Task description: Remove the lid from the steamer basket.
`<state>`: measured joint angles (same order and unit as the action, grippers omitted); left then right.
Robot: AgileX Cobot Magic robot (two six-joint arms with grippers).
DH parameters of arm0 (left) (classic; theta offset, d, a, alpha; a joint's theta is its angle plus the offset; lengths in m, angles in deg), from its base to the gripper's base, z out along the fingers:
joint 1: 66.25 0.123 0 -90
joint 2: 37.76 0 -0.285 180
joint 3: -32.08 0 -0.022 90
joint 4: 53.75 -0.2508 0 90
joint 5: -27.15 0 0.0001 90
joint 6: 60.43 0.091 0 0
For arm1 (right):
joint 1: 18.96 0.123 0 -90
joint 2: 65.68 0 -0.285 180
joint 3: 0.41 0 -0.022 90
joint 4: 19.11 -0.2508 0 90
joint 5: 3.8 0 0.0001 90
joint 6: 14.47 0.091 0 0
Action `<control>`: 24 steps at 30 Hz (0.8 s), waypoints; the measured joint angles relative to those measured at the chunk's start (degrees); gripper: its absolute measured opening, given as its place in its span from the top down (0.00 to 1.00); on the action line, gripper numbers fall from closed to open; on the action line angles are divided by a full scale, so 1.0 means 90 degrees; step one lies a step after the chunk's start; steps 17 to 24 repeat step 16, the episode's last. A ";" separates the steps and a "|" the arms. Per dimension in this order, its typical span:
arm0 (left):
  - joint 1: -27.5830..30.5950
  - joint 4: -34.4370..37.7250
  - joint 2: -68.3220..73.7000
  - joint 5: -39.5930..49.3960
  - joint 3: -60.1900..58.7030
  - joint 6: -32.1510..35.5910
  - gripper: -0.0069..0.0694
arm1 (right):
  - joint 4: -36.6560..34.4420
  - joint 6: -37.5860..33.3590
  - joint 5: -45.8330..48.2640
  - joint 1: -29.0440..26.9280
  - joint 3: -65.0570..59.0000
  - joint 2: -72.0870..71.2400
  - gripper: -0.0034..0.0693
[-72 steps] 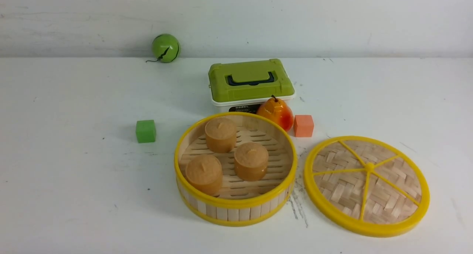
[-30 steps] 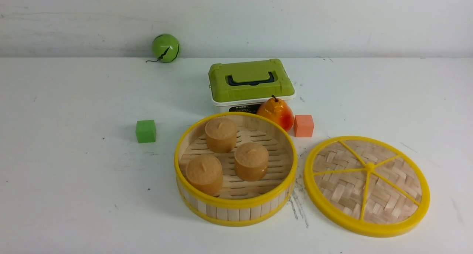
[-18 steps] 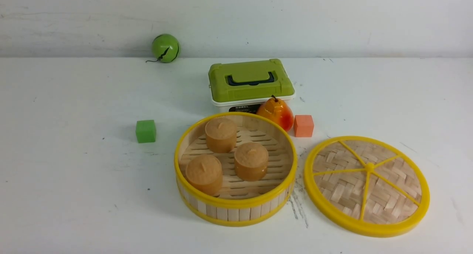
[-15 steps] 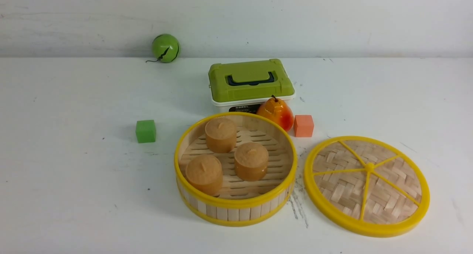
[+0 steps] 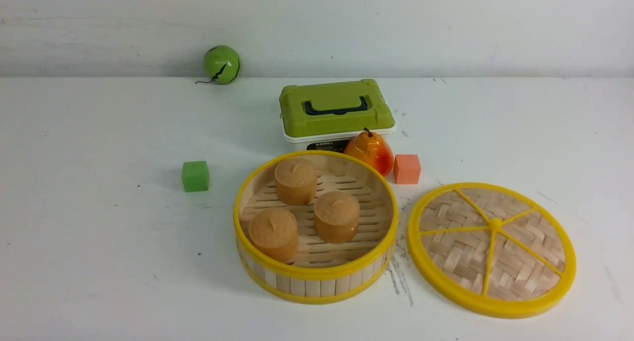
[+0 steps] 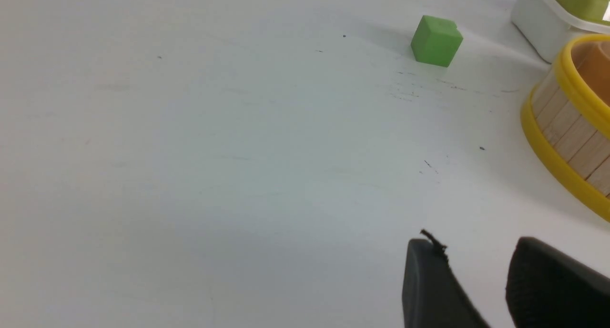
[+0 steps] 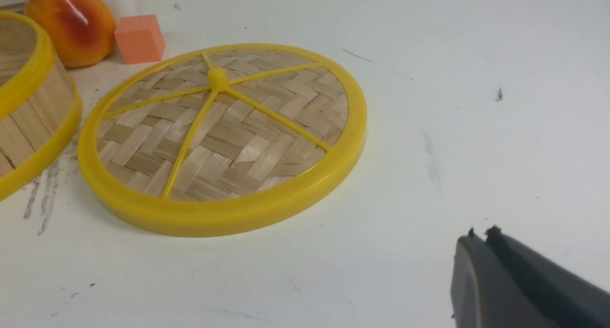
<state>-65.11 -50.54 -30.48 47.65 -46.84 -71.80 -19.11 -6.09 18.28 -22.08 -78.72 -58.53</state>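
The lid [image 5: 492,249] lies flat on the white table [image 5: 99,232] just beside the steamer basket [image 5: 315,276], on the basket's right as I look out from between the arms, the two yellow rims close but apart. The basket stands open, and three brown cylindrical buns [image 5: 337,216] sit upright on its slatted floor.

Behind the basket, a pear [image 5: 370,151] nearly touches its far rim, an orange cube [image 5: 407,169] sits just beside the pear, and a green box [image 5: 336,108] with a dark handle stands farther back. A green cube [image 5: 195,176] rests to the basket's left, well apart from it, and a green ball [image 5: 222,64] lies far beyond against the wall.

Neither arm appears in my front view. From the right wrist camera I see the right end effector [image 7: 478,236] low over bare table, well clear of the lid, its two dark fingertips pressed together with nothing between them. From the left wrist camera the left end effector [image 6: 476,256] hovers over bare table, well clear of the basket, its fingers a narrow gap apart and empty.

I judge the task done: the lid is off, resting woven side up with its knob and spokes showing, and nothing is gripping it. All that seems left is to keep both arms clear.
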 joint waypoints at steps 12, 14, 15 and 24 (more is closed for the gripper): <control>0.0000 0.0000 0.0000 0.0000 0.0000 0.0000 0.60 | 0.0000 0.0000 0.0000 0.0000 0.0000 0.0000 0.91; 0.0000 0.0000 0.0000 0.0000 0.0000 0.0000 0.60 | 0.0000 0.0000 0.0000 0.0000 0.0000 0.0000 0.91; 0.0000 0.0000 0.0000 0.0000 0.0000 0.0000 0.60 | 0.0000 0.0000 0.0000 0.0000 0.0000 0.0000 0.90; 0.0000 0.0000 0.0000 0.0000 0.0000 0.0000 0.60 | 0.0000 0.0000 0.0000 0.0000 0.0000 0.0000 0.90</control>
